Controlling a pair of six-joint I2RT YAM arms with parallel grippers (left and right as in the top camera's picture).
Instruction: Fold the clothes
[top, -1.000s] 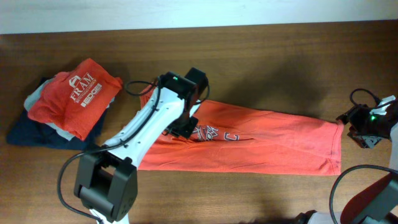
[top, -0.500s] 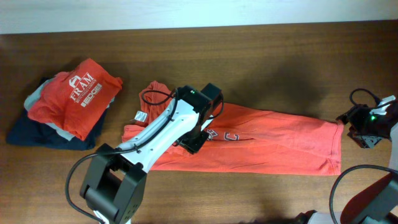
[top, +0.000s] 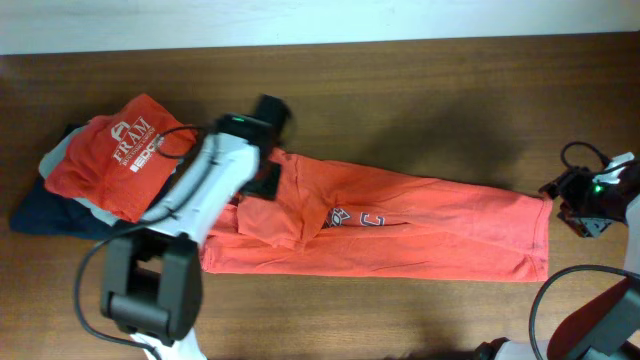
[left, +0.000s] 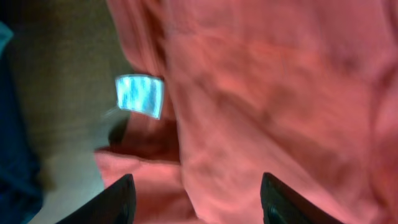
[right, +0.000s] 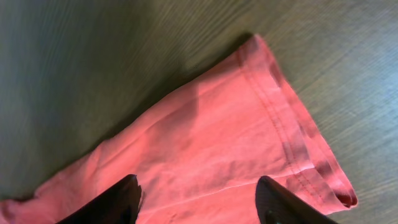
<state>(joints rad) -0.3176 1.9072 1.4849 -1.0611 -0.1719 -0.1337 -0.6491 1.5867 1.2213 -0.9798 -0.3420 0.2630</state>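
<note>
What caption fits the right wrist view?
Open right tool hovers over the orange T-shirt corner on a wooden table.

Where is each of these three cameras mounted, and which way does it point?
Overhead: above the table, looking straight down on the orange T-shirt; left arm and right arm show.
Left wrist: on the left arm, looking down past the open left gripper at the neck tag.
Right wrist: looking past the open right gripper at the hem.
All share the T-shirt.
</note>
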